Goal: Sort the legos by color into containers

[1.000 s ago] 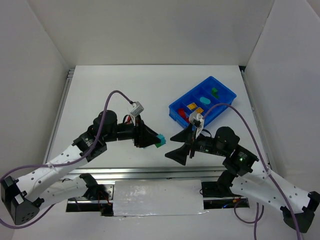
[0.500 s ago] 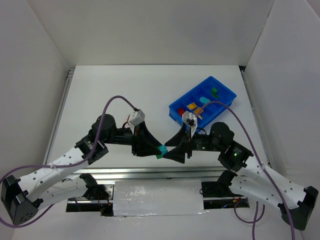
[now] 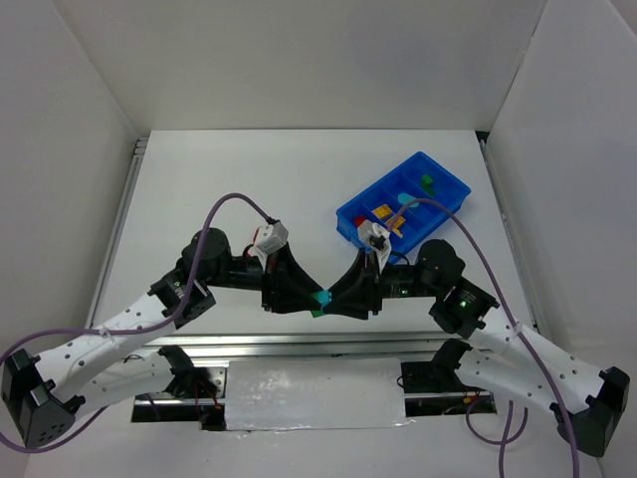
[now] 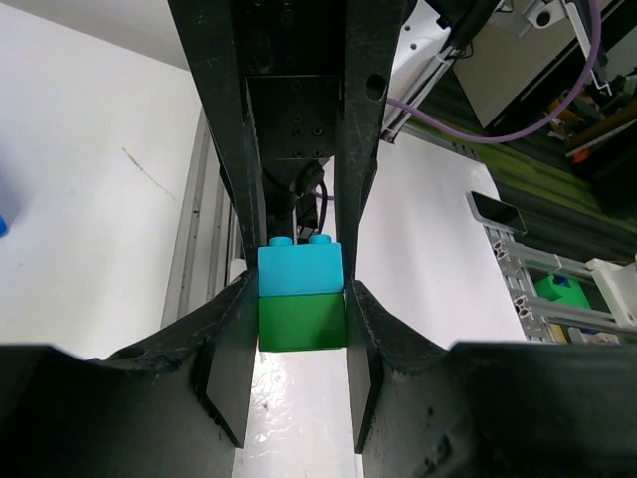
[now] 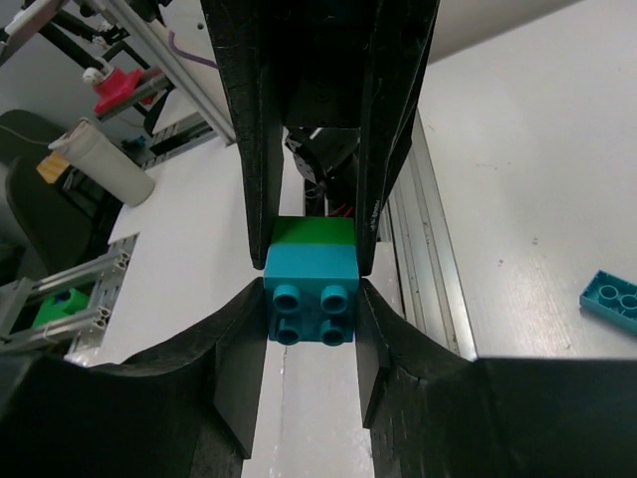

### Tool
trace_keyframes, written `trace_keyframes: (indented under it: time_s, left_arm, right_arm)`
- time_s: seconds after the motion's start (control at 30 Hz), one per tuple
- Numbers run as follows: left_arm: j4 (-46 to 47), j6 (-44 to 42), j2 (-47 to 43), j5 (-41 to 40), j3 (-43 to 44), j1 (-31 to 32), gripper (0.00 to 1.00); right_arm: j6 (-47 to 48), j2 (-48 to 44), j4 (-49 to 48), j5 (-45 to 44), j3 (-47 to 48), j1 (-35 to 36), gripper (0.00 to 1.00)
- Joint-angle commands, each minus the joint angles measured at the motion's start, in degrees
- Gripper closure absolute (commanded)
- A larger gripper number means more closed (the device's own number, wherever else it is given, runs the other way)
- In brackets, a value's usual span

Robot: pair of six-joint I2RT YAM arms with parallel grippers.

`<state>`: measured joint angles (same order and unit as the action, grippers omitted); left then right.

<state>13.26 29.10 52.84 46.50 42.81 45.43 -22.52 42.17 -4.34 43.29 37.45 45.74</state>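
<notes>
A teal lego (image 3: 323, 297) stuck on a green lego (image 3: 316, 310) hangs above the table's near edge, between the two arms. My left gripper (image 4: 302, 299) is shut on the green lego (image 4: 302, 321). Facing it, my right gripper (image 5: 312, 289) is shut on the teal lego (image 5: 312, 294), its pads pressing both sides. The blue tray (image 3: 450, 206) of containers sits at the back right. It holds a red lego (image 3: 365, 229), a yellow one (image 3: 381, 211), a teal one (image 3: 408, 201) and a green one (image 3: 428, 183), each colour in its own compartment.
A flat teal lego (image 5: 612, 299) lies on the table at the right of the right wrist view. The metal rail (image 3: 299, 344) of the table's front edge runs just below the grippers. White walls stand on three sides.
My right gripper moved left to the stacked pair and closed its wide-open jaws on the teal lego. The left gripper carried the pair slightly nearer, still shut.
</notes>
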Motion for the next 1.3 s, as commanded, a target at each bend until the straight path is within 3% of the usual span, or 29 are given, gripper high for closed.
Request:
trace_keyframes:
  time_s: [0.0,0.17,0.4,0.47,0.57,0.6,0.67,0.77,0.8,0.9,1.03,1.27]
  left_arm:
    - [-2.95,-5.01,-2.03,0.52,2.98,0.45,1.00]
    - [-1.05,-5.02,-5.29,1.40,1.58,0.45,1.00]
    - [-1.65,-5.28,-5.20,-1.75,1.05,0.54,1.00]
    - [-4.18,-5.46,-5.81,-7.96,1.92,0.54,1.00]
    - [-12.94,-5.55,-5.73,-22.00,5.77,0.54,1.00]
    - [-16.21,-5.29,-4.95,-25.29,7.01,0.62,1.00]
    - [-24.28,-4.33,-3.80,-35.79,10.96,0.54,1.00]
    - [-31.60,-1.52,-3.09,-45.94,14.74,0.45,1.00]
    - [-36.41,-0.63,-2.92,-53.02,15.54,0.54,1.00]
    - [-43.46,0.60,-2.74,-60.62,17.75,0.45,1.00]
    - [-44.90,-2.28,-5.02,-59.86,16.62,0.27,1.00]
    - [-40.33,-4.05,-11.70,-57.14,11.07,0.01,1.00]
  right_arm:
    - [2.13,-1.65,-2.08,0.39,-0.53,-2.66,1.00]
    - [-2.25,-4.91,-7.34,9.07,-3.17,-12.49,1.00]
    - [-3.23,-4.20,-8.49,9.46,-3.61,-13.83,1.00]
    - [-1.22,-4.64,-3.24,4.47,-1.96,-14.36,1.00]
    - [0.46,-3.25,8.53,-15.46,3.30,-14.80,1.00]
    - [-0.15,-0.80,13.34,-25.69,4.81,-15.76,1.00]
    - [-5.56,4.63,20.29,-41.69,9.19,-19.60,1.00]
    - [-10.68,10.98,25.51,-48.02,13.95,-24.89,1.00]
    - [-11.48,14.31,26.48,-52.12,14.66,-26.99,1.00]
    - [-13.25,21.61,26.49,-61.36,17.65,-29.12,1.00]
    - [-13.60,37.14,28.42,-59.81,27.57,-36.58,1.00]
    - [-11.84,54.49,31.66,-59.73,43.04,-40.19,0.99]
